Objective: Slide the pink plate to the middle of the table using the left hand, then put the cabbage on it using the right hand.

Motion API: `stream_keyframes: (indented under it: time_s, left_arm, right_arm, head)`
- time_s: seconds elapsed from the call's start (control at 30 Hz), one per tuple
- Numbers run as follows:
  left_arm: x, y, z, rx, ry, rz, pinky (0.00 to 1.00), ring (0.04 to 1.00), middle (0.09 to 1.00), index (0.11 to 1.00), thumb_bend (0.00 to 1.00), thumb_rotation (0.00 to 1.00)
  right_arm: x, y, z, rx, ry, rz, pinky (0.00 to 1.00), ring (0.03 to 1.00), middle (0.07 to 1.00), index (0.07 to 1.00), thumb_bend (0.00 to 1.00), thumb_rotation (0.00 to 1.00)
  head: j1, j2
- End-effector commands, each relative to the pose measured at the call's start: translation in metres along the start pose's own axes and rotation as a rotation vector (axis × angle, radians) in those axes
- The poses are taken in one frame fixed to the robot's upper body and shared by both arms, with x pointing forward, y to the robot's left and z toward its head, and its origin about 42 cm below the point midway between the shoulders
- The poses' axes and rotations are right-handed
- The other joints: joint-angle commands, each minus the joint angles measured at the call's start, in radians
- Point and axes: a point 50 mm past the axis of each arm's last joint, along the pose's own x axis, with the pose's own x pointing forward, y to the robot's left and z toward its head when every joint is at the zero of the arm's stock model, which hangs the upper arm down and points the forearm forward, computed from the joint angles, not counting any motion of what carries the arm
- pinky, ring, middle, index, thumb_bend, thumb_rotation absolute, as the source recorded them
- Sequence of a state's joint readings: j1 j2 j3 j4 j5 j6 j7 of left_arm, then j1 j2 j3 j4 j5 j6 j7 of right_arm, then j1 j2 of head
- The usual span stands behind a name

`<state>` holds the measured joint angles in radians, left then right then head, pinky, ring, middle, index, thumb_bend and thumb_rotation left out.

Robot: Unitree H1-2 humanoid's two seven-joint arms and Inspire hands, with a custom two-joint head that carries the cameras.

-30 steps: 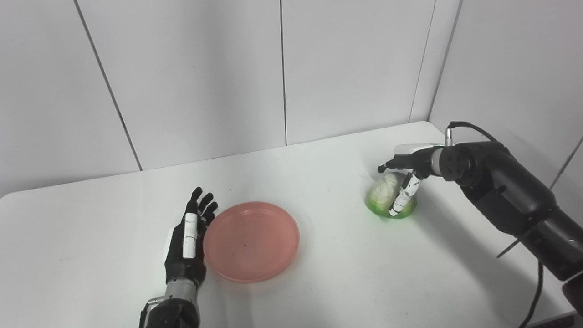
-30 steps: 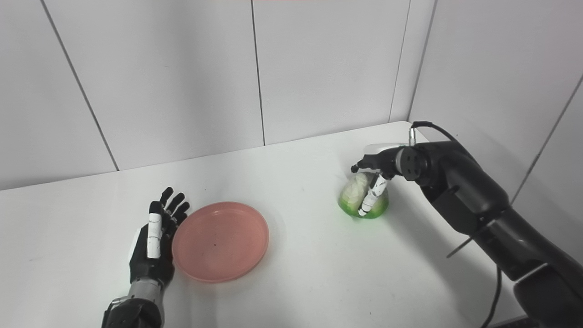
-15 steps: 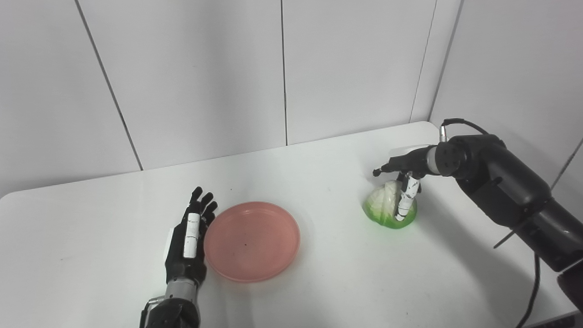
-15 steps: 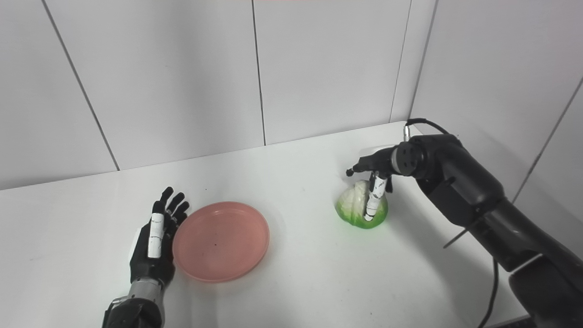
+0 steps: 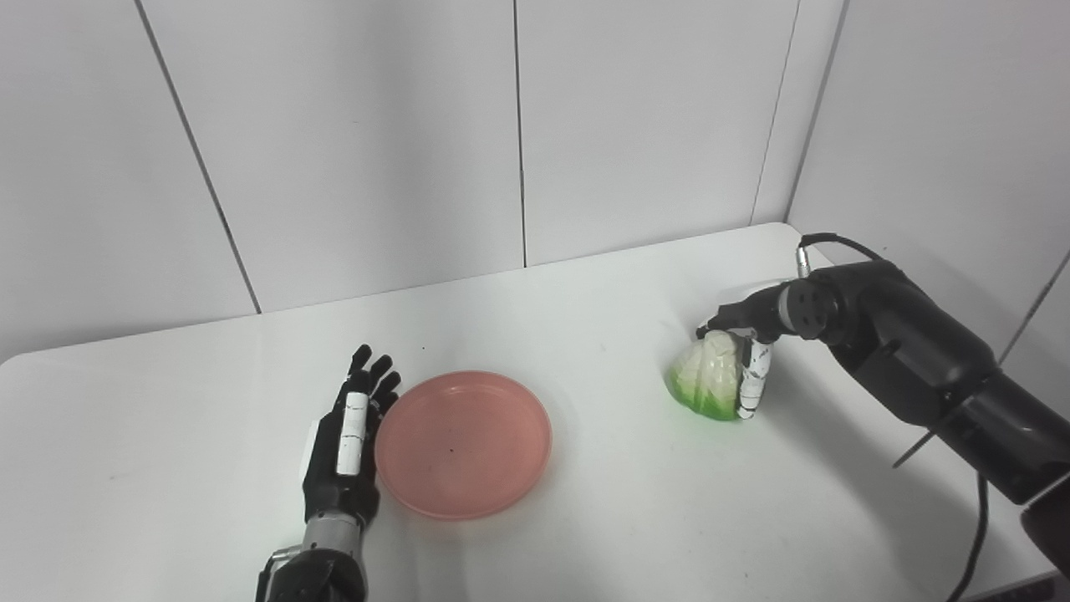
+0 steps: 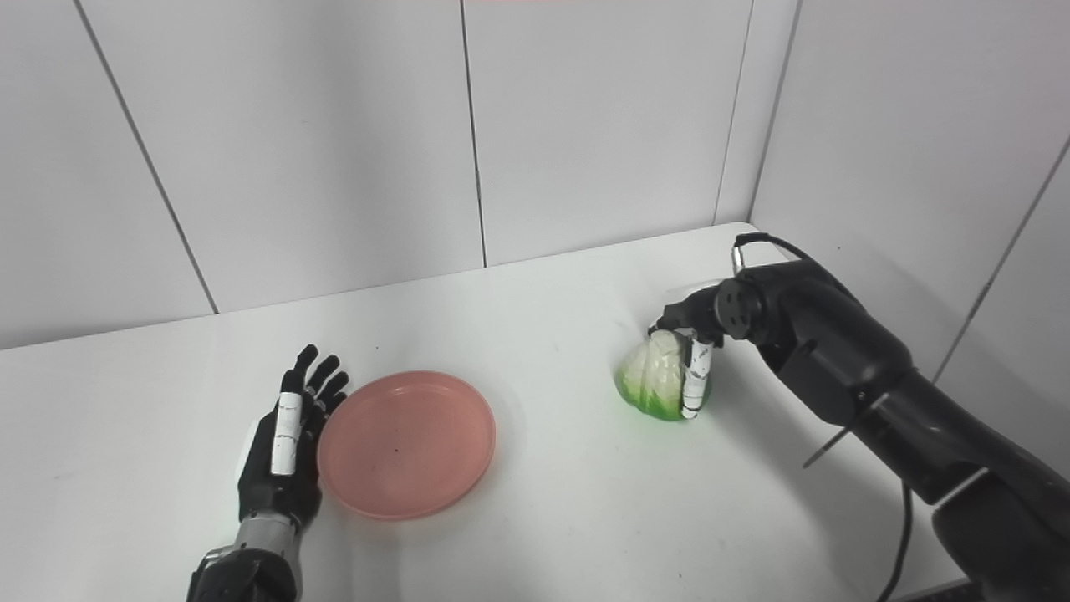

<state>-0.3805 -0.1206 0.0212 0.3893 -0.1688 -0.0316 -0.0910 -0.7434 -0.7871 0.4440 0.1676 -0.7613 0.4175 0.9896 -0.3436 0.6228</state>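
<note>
A round, shallow pink plate [image 5: 462, 443] with a low raised rim is seen lying flat and upright on the white tabletop, left of the table's middle and towards its near edge. A single tiny dark speck is visible on its otherwise bare inner surface. A small rounded cabbage [image 5: 709, 384], creamy white with ribbed leaves on top and bright green around its lower part, is found well apart from the plate, out on the right side of the table. It is tipped so that its pale ribbed face is turned towards the plate. Its green underside is touching the tabletop.
</note>
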Motion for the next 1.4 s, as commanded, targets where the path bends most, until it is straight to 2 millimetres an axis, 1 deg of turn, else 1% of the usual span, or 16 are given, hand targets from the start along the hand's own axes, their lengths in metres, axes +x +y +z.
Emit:
stream_keyframes:
  time_s: [0.0, 0.07, 0.17, 0.23, 0.4, 0.6, 0.67, 0.73, 0.83, 0.87, 1.0, 1.07, 1.13, 1.17, 1.27, 1.37]
  left_arm:
    - [-0.007, 0.003, -0.013, -0.004, 0.079, 0.01, 0.96, 0.927, 0.929, 0.943, 0.95, 0.82]
    - [-0.007, 0.003, -0.014, -0.002, 0.081, 0.008, 0.96, 0.926, 0.93, 0.942, 0.95, 0.82]
    - [-0.006, 0.004, -0.014, -0.006, 0.084, 0.008, 0.96, 0.927, 0.929, 0.94, 0.95, 0.82]
    - [-0.006, 0.004, -0.015, -0.008, 0.085, 0.007, 0.96, 0.928, 0.926, 0.941, 0.96, 0.82]
    - [-0.007, 0.003, -0.015, -0.005, 0.086, 0.007, 0.96, 0.924, 0.926, 0.942, 0.96, 0.81]
    - [-0.007, 0.002, -0.015, 0.0, 0.087, 0.004, 0.96, 0.925, 0.932, 0.945, 0.95, 0.82]
    - [-0.006, 0.002, -0.015, 0.0, 0.089, 0.005, 0.95, 0.924, 0.933, 0.948, 0.96, 0.82]
    - [-0.007, 0.002, -0.015, 0.001, 0.089, 0.003, 0.95, 0.924, 0.936, 0.951, 0.96, 0.82]
    - [-0.007, 0.002, -0.015, 0.0, 0.088, 0.002, 0.95, 0.922, 0.937, 0.952, 0.96, 0.82]
    - [-0.007, 0.002, -0.015, 0.001, 0.089, 0.002, 0.95, 0.922, 0.935, 0.949, 0.96, 0.82]
    - [-0.006, 0.003, -0.015, 0.002, 0.09, 0.001, 0.96, 0.922, 0.935, 0.946, 0.96, 0.81]
    - [-0.006, 0.003, -0.015, 0.004, 0.091, 0.001, 0.95, 0.919, 0.94, 0.951, 0.96, 0.82]
    - [-0.007, 0.002, -0.014, 0.003, 0.093, 0.001, 0.94, 0.915, 0.938, 0.951, 0.96, 0.82]
    - [-0.007, 0.002, -0.014, 0.002, 0.093, 0.001, 0.94, 0.915, 0.938, 0.949, 0.96, 0.81]
    - [-0.006, 0.002, -0.014, -0.002, 0.095, 0.0, 0.94, 0.914, 0.935, 0.948, 0.96, 0.81]
    - [-0.006, 0.002, -0.014, 0.003, 0.096, -0.001, 0.94, 0.913, 0.936, 0.947, 0.96, 0.81]
  right_arm:
    - [-0.009, -0.02, -0.002, -0.001, -0.006, -0.083, 0.72, 0.93, 0.989, 0.918, 1.0, 0.19]
    - [-0.007, -0.017, -0.001, -0.004, -0.015, -0.081, 0.72, 0.925, 0.983, 0.921, 1.0, 0.23]
    - [-0.005, -0.013, -0.001, 0.013, -0.04, -0.068, 0.72, 0.93, 0.989, 0.925, 1.0, 0.25]
    - [-0.004, -0.011, -0.001, 0.027, -0.053, -0.06, 0.7, 0.913, 0.982, 0.92, 1.0, 0.26]
    - [-0.003, -0.007, -0.001, 0.091, -0.093, -0.055, 0.71, 0.908, 0.993, 0.918, 1.0, 0.24]
    - [-0.005, -0.005, -0.001, 0.13, -0.142, -0.064, 0.75, 0.919, 0.984, 0.924, 1.0, 0.27]
    - [-0.007, -0.006, 0.0, 0.139, -0.153, -0.063, 0.76, 0.915, 0.97, 0.931, 1.0, 0.31]
    - [-0.007, -0.007, 0.001, 0.146, -0.158, -0.063, 0.75, 0.907, 0.964, 0.934, 1.0, 0.33]
    - [-0.009, -0.008, 0.001, 0.156, -0.163, -0.07, 0.73, 0.886, 0.943, 0.928, 1.0, 0.3]
    - [-0.009, -0.008, 0.001, 0.16, -0.172, -0.074, 0.7, 0.861, 0.926, 0.924, 1.0, 0.3]
    - [-0.01, -0.009, 0.001, 0.166, -0.185, -0.084, 0.67, 0.834, 0.917, 0.922, 1.0, 0.3]
    - [-0.01, -0.01, 0.001, 0.171, -0.189, -0.09, 0.72, 0.887, 0.959, 0.922, 1.0, 0.31]
    - [-0.011, -0.011, 0.002, 0.18, -0.19, -0.093, 0.72, 0.896, 0.975, 0.92, 1.0, 0.31]
    - [-0.012, -0.011, 0.002, 0.184, -0.19, -0.095, 0.74, 0.918, 0.99, 0.92, 1.0, 0.31]
    - [-0.013, -0.012, 0.003, 0.191, -0.202, -0.099, 0.78, 0.953, 0.999, 0.919, 1.0, 0.31]
    - [-0.014, -0.013, 0.004, 0.189, -0.208, -0.1, 0.79, 0.962, 1.0, 0.922, 1.0, 0.32]
  head:
    - [0.002, -0.001]
    - [0.001, -0.001]
    - [0.0, -0.001]
    - [0.0, -0.001]
    - [-0.001, 0.0]
    - [-0.002, 0.0]
    - [-0.002, 0.0]
    - [-0.002, 0.0]
    - [-0.002, 0.0]
    - [0.0, 0.0]
    - [0.0, 0.0]
    - [0.0, 0.0]
    - [0.0, 0.0]
    - [0.0, 0.0]
    - [0.0, 0.0]
    - [0.0, 0.0]
